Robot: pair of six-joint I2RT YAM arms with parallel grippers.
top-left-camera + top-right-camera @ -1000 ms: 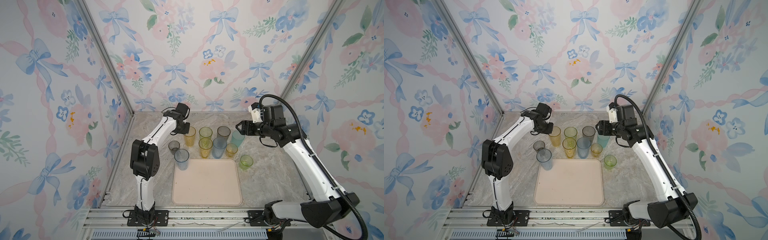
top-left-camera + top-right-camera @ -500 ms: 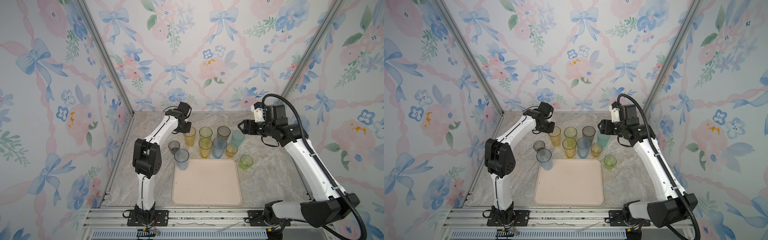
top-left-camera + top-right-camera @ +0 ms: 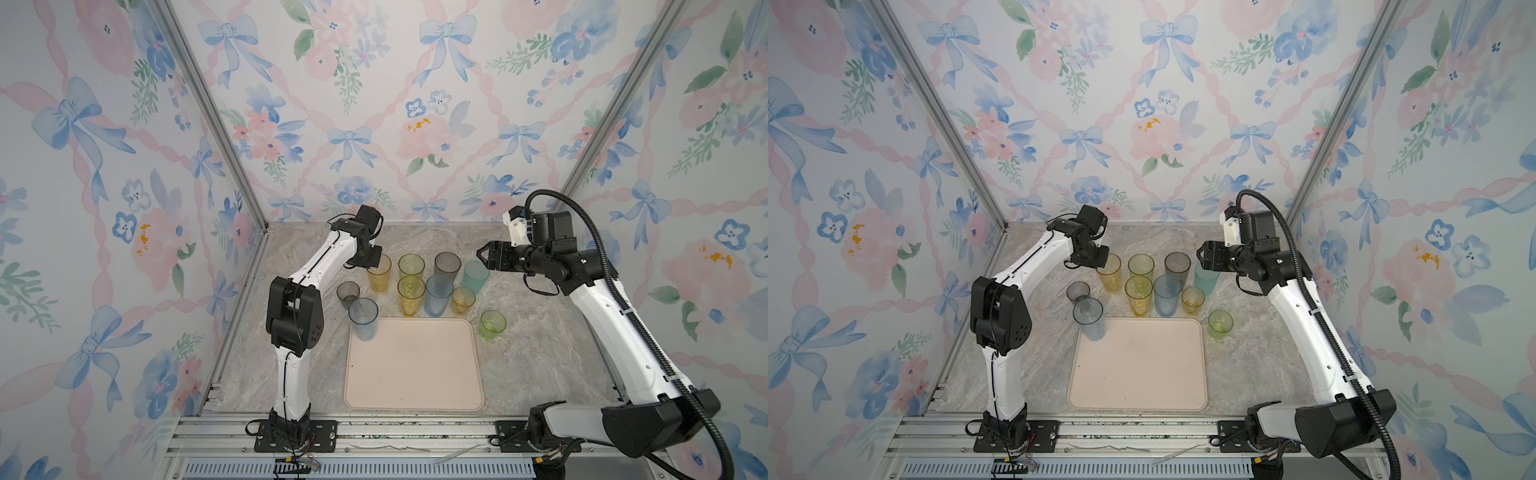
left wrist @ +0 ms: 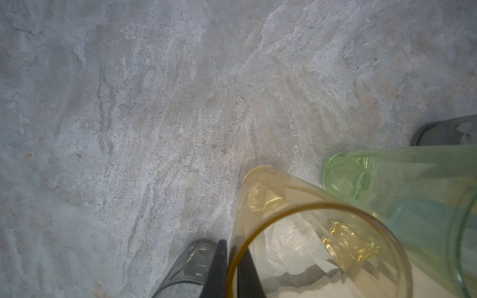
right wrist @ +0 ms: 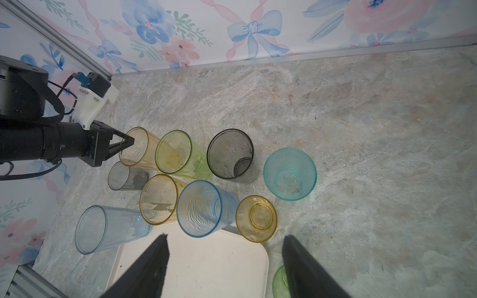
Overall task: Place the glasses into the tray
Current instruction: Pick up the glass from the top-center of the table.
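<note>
Table: holds everything else.
Tray: on the table, front and middle.
Back row: four glasses side by side, farthest behind the tray; the end glass is at its left end.
Middle row: four glasses between the back row and the tray's rear edge; its leftmost glass stands a gap away from the other three.
Corner glass: at the tray's rear left corner; on the rim or just off it, cannot tell.
Side glass: on the table, just right of the tray's rear right corner.
Left gripper: at the end glass, one finger either side of its wall.
Right gripper: above the table, near the back row's right end.
</note>
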